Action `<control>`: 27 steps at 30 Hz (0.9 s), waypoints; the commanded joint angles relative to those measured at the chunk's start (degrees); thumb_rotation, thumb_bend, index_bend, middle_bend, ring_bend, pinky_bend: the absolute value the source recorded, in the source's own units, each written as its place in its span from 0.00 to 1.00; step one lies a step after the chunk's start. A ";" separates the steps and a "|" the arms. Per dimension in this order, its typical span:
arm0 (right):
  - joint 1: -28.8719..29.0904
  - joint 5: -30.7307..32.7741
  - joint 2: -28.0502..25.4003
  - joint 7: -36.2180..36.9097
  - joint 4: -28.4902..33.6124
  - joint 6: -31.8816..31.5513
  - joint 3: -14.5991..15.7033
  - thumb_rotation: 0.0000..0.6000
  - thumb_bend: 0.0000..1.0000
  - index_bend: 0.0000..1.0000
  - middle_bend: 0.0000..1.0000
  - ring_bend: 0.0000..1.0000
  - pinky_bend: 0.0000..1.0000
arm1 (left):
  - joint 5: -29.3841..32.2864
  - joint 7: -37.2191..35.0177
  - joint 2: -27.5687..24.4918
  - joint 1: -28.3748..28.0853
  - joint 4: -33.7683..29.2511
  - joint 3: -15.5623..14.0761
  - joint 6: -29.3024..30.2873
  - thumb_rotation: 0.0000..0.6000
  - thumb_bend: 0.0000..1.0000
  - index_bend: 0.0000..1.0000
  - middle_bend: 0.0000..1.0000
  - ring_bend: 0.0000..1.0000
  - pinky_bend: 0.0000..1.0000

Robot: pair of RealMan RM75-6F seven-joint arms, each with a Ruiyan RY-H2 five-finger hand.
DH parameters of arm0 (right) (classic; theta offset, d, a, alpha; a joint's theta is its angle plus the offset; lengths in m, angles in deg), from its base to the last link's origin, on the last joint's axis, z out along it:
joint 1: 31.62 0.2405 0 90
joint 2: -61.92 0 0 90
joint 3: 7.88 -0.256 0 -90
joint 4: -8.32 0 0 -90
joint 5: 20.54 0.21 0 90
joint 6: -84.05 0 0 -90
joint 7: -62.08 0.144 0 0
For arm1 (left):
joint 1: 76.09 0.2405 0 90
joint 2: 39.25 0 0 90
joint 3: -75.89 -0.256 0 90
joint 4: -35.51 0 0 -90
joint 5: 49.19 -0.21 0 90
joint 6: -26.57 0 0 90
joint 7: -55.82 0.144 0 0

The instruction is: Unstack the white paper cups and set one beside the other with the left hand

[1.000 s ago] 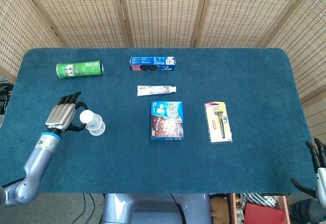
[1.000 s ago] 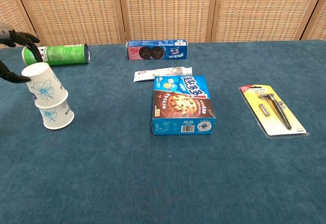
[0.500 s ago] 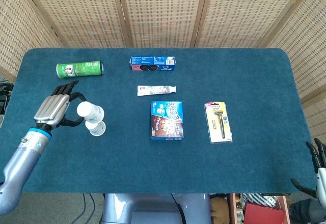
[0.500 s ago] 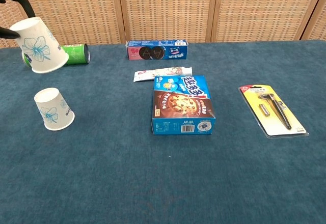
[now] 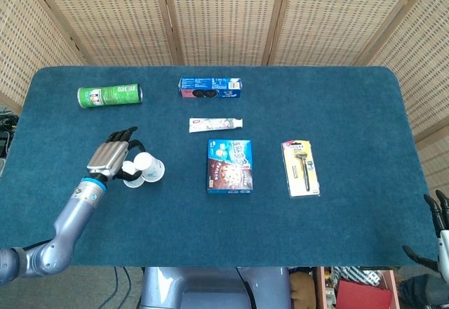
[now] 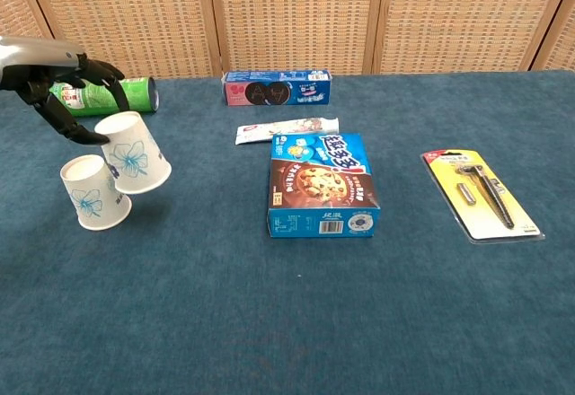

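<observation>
left hand (image 6: 56, 85): fingers grasping lifted paper cup (image 6: 135, 152), tilted, just beside standing cup (image 6: 92, 192)
handling: light, crushable; grip sidewall gently

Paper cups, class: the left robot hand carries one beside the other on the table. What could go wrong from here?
1. The carried cup hangs tilted, close beside the standing cup; lowering it could knock that one over.
2. Released at this tilt, it may land on its rim and roll on the table.
3. The left robot hand holds it near the base only, so it might slip early.
</observation>
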State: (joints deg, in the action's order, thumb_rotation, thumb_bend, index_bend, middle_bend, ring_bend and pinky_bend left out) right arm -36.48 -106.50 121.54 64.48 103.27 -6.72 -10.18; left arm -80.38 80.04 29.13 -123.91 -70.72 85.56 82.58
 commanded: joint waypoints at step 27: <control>-0.12 -1.10 -0.20 0.12 0.42 -0.78 0.30 1.00 0.00 0.00 0.00 0.00 0.00 | -7.39 -8.38 -4.74 5.00 -2.63 -0.99 1.39 1.00 0.32 0.00 0.00 0.00 0.00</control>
State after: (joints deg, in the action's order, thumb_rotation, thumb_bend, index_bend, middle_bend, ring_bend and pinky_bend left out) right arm -36.57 -107.56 121.35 64.60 103.65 -7.46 -9.92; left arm -84.32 74.09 27.12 -121.13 -71.04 84.32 82.47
